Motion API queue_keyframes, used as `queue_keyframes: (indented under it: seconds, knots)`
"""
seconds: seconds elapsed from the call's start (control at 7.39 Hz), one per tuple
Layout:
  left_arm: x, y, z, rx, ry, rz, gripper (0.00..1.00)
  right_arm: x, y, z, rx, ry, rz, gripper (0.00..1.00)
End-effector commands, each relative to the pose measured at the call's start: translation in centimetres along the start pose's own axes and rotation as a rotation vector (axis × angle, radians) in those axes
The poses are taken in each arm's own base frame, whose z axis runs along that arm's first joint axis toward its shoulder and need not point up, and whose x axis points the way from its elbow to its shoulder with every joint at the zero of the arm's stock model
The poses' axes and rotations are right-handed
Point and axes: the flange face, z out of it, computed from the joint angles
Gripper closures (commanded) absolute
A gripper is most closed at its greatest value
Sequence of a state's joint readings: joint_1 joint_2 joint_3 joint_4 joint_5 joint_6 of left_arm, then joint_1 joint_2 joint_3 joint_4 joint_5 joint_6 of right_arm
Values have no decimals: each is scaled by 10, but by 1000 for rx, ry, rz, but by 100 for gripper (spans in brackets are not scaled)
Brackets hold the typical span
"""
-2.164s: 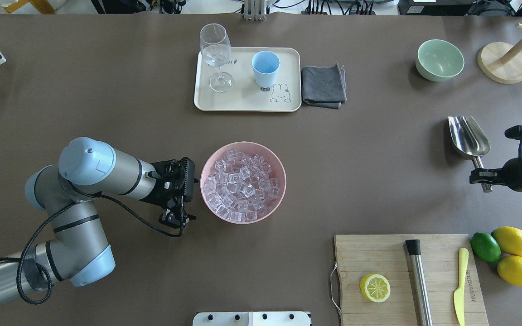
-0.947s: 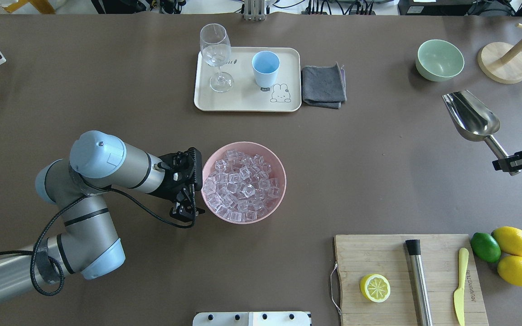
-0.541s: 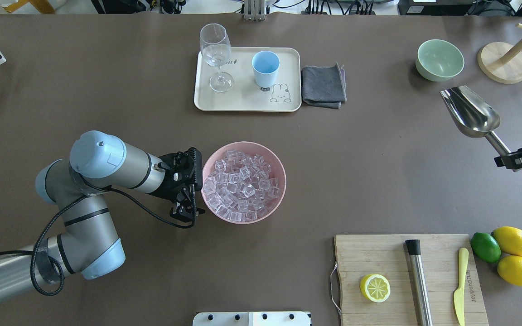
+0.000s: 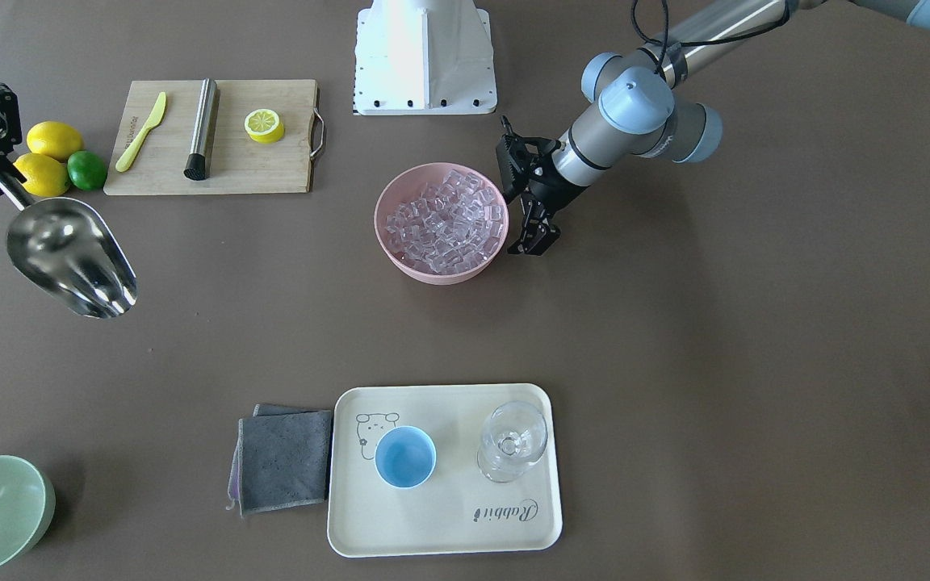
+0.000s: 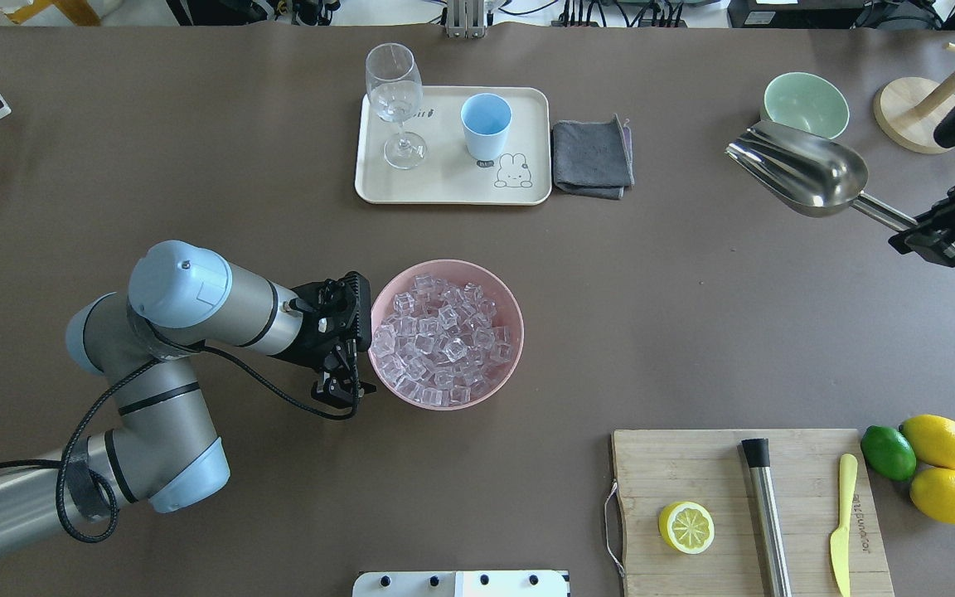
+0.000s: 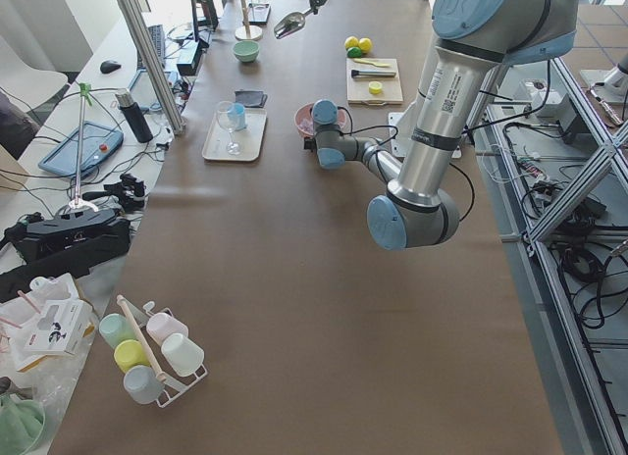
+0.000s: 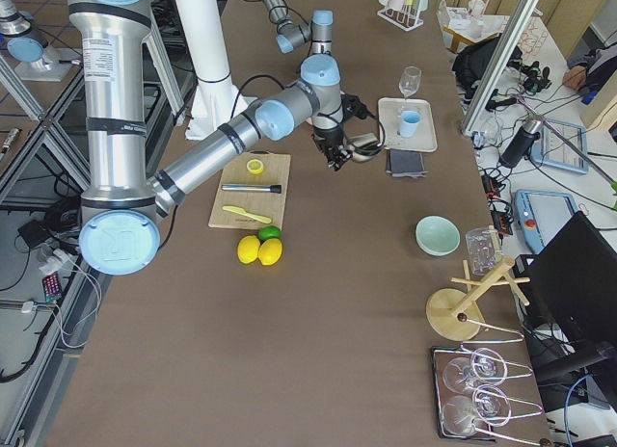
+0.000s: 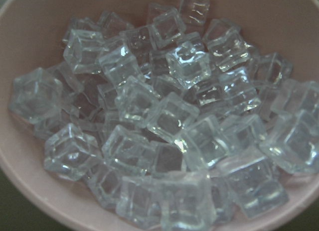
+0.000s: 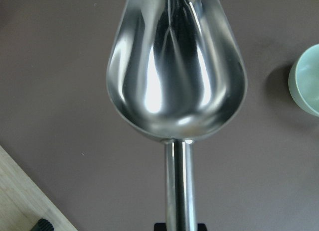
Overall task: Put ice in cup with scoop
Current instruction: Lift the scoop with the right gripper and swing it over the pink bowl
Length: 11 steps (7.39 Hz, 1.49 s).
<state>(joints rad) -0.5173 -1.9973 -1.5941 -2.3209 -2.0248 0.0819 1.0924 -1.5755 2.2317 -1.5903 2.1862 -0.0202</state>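
Note:
The ice (image 5: 444, 336) is a heap of clear cubes in a pink bowl (image 5: 511, 290) at mid-table; it fills the left wrist view (image 8: 164, 121). The light-blue cup (image 5: 485, 124) stands upright and empty on a cream tray (image 5: 444, 186) at the far side. My right gripper (image 5: 933, 234) is shut on the handle of the steel scoop (image 5: 805, 174), held in the air at the far right, trough empty (image 9: 177, 66). My left gripper (image 5: 343, 390) is beside the bowl's left rim, its fingers apart and holding nothing.
A stemmed glass (image 5: 395, 99) shares the tray; a grey cloth (image 5: 592, 157) lies next to it. A green bowl (image 5: 805, 104) sits just behind the scoop. A cutting board (image 5: 693, 473) with a half lemon, steel cylinder and knife, plus lemons and a lime (image 5: 888, 452), is at front right.
My right gripper has lifted the scoop off the table and swung it back and toward the middle, its trough now pointing left. My left gripper moved slightly closer to the bowl, then stayed still.

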Motion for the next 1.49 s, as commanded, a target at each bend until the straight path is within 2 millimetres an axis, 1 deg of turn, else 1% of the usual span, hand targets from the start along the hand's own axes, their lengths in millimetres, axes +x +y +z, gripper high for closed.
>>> queue_keyframes:
  seconds: [0.0, 0.14, 0.27, 0.41, 0.54, 0.68, 0.81, 0.95, 1.08, 1.22, 1.35]
  knots:
    - [1, 0, 0, 2, 2, 1, 1, -67, -74, -21, -133, 65, -231, 100]
    - [1, 1, 0, 2, 2, 1, 1, -101, -87, -3, -173, 111, -344, 100]
    - [1, 0, 0, 4, 1, 0, 1, -119, -102, 1, -227, 127, -425, 100]
    - [1, 1, 0, 2, 2, 0, 1, -141, -127, 5, -284, 122, -500, 100]
    - [1, 1, 0, 2, 2, 0, 1, -164, -152, 16, -349, 151, -579, 100]
    - [1, 1, 0, 1, 3, -2, 1, -177, -170, 25, -399, 142, -629, 100]
    - [1, 1, 0, 1, 3, 0, 1, -200, -179, 27, -435, 156, -680, 100]
    - [1, 0, 0, 3, 3, 1, 1, -218, -190, 10, -455, 148, -690, 100]
    - [0, 1, 0, 1, 2, 0, 1, -239, -214, 10, -519, 141, -695, 100]
    - [1, 0, 0, 2, 3, 1, 1, -265, -233, 18, -616, 169, -724, 100]
    - [1, 0, 0, 3, 2, 1, 1, -281, -238, 13, -662, 168, -738, 100]
